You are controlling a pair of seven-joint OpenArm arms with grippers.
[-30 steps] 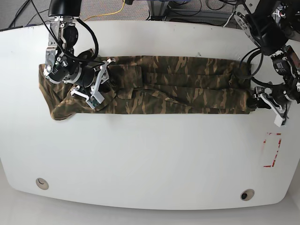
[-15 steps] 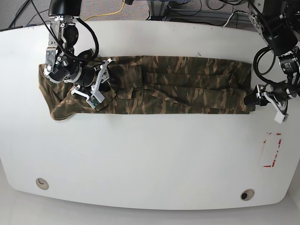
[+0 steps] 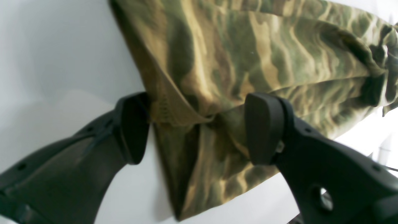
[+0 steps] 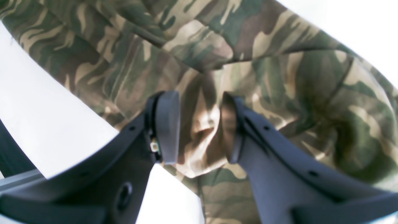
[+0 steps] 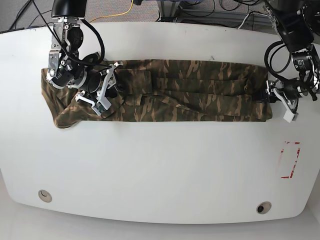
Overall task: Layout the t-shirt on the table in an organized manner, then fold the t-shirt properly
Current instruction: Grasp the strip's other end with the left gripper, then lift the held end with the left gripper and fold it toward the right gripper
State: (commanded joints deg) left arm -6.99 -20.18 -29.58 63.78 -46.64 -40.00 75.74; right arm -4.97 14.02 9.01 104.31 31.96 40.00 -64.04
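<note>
You had the t-shirt (image 5: 165, 90) lying as a long folded band across the far half of the table (image 5: 160, 170), running left to right. Its left end was bunched and drooped toward the near side.

Your right gripper (image 4: 199, 127) was down on the cloth near the left end of the band. Its jaws stood only partly apart, with a raised fold of camouflage cloth between the pads. Whether the pads actually pinched that fold, you couldn't tell from the wrist view; both pads looked just beside the cloth, maybe touching. In the base view the same gripper (image 5: 102, 92) sat on the shirt, slightly right of the bunched end, angled toward the near side.

Your left gripper (image 3: 199, 127) was at the right end of the band, jaws spread wide. The shirt's hemmed edge and a corner fold ran between the two pads. The left pad was touching or just beside the hem; the right pad sat against the cloth's upper layer. Nothing was clamped. In the base view that gripper (image 5: 270, 96) was right at the shirt's right edge.

A red-marked rectangle (image 5: 290, 160) was on the table nearer than the left gripper, apart from the shirt. Two round holes (image 5: 45, 195) sat near the table's near edge, one left, one right.
</note>
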